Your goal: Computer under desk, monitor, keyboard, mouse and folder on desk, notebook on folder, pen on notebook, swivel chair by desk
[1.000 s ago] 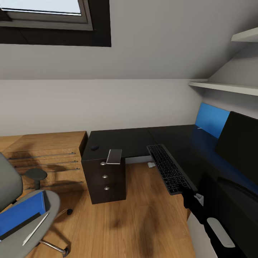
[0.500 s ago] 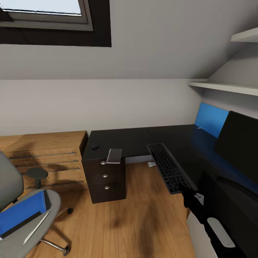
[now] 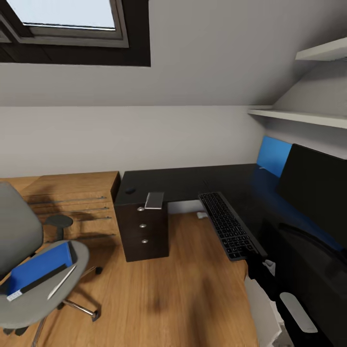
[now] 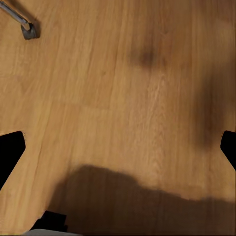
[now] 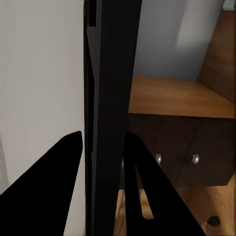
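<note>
Black desk (image 3: 183, 180), keyboard (image 3: 226, 225) held in the air by the right gripper; left gripper (image 4: 118, 147) spread

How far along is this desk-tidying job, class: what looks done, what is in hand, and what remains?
Done: the monitor stands on the desk, and the mouse sits on the desk's far end. In hand: the keyboard, in the right gripper, not yet placed. Left: the folder and pen lie on the chair, which stands apart from the desk; the mouse is far from the keyboard.
</note>
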Available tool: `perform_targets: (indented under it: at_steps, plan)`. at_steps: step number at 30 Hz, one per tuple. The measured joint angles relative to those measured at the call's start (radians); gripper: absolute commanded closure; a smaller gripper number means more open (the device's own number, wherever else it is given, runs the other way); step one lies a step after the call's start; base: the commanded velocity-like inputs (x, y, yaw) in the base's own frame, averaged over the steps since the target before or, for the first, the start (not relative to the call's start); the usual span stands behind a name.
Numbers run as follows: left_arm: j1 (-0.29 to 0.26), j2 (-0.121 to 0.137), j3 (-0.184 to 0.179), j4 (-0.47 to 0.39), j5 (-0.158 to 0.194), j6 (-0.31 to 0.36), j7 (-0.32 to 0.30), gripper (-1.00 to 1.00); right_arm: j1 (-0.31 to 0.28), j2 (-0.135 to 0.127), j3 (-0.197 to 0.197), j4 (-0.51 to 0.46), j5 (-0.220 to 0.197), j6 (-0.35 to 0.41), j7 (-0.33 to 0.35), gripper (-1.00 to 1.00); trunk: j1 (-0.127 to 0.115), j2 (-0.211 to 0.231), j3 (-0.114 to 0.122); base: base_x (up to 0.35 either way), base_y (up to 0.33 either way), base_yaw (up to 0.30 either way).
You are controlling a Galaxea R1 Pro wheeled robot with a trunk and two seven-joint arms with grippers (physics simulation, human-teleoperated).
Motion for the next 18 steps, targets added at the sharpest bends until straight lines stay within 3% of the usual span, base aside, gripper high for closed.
perform_targets:
  at_steps: [9,18]
  plan:
    - [0.0,0.0,0.0,0.0,0.0,0.0,0.0,-1.0,0.0,0.0,-0.001,0.0,0.002,0.0,0.0,1.0,0.0,0.0,0.0,-0.309,-0.133,0.0]
    - [-0.001,0.0,0.0,0.0,0.0,0.0,0.0,-1.0,0.0,0.0,0.0,0.0,0.003,-0.001,-0.002,1.0,0.0,0.0,0.0,-0.266,-0.218,0.0]
